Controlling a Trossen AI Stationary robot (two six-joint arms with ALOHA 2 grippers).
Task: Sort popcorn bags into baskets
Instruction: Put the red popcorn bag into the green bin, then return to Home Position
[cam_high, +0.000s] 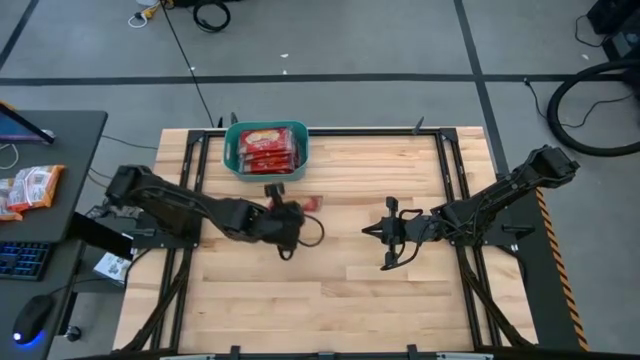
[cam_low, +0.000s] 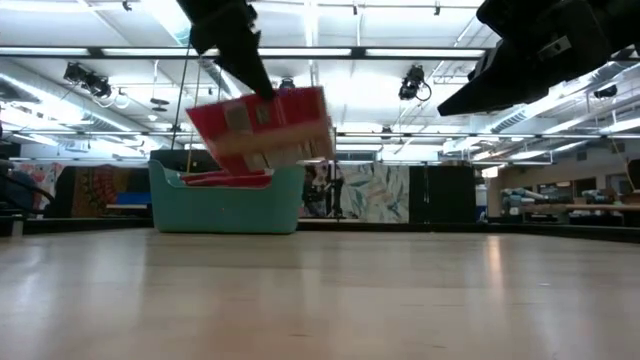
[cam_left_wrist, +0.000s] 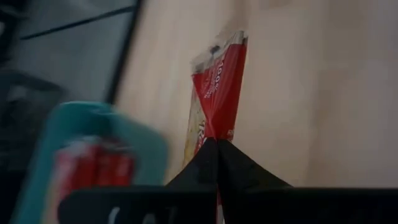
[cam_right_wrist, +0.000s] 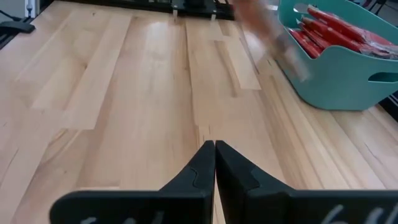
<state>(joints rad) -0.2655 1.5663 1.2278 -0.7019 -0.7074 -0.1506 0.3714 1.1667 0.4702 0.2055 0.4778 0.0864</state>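
My left gripper (cam_high: 296, 211) is shut on one red popcorn bag (cam_low: 262, 125) and holds it in the air, just on the near side of the basket. The teal basket (cam_high: 265, 148) stands at the table's far edge, left of centre. Several red bags (cam_high: 268, 146) lie in it. In the left wrist view the held bag (cam_left_wrist: 217, 87) shows edge-on, reaching away from the fingers. My right gripper (cam_high: 368, 231) is shut and empty, right of centre, above the table. My left gripper pinches the bag by one edge (cam_left_wrist: 214, 132) between its two fingers. The fingers (cam_low: 255, 75) slant down onto the bag's upper edge. The bag hangs below them, tilted and clear of the table.
The bare wooden table top (cam_high: 330, 290) stretches across the near half. Black frame rails (cam_high: 452, 170) run along the table's left, right and far sides. A desk with red packets (cam_high: 30, 188), a keyboard and a mouse stands left of the table.
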